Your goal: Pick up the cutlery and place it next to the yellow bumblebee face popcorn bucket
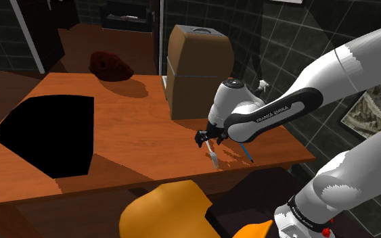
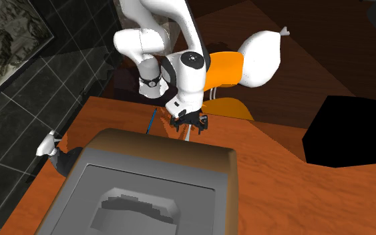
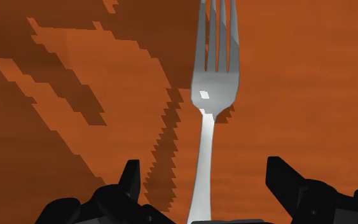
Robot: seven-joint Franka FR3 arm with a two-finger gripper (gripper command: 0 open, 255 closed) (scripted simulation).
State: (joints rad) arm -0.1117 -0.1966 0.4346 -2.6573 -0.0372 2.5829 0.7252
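A broad orange-brown wooden table (image 1: 135, 135) spans the shoulder view from the left edge to the middle right, with an angular black area (image 1: 47, 132) cut into its left part. The white arm (image 1: 344, 74) sweeps in from the lower right and bends down over the table's near right corner. Behind it, at upper centre, a boxy tan-brown bucket (image 1: 195, 67) with a rounded grey top stands on the table; in the second exterior view it fills the lower foreground (image 2: 153, 180), its grey top sunk into a shallow recess. An orange chair (image 1: 168, 213) sits at the bottom edge, just off the table's near side, and a dark reddish lump (image 1: 111, 65) rests on the table at upper left, well apart from the rest. The black gripper (image 1: 207, 140) points down just right of centre, below the bucket in the frame, its fingers (image 3: 131, 178) spread to either side of the fork's handle without touching it. The fork (image 1: 213, 159) lies just beneath the gripper, near the table's front edge and near the bucket, though not beside it. It is plain, smooth silver-grey metal with four slim tines, a rounded neck carrying a small bright glint, and a narrow handle that widens slightly toward the gripper (image 3: 212, 95), throwing a jagged shadow on the wood alongside. A thin blue stick (image 1: 246, 152) lies on the table just to the right of the fork.
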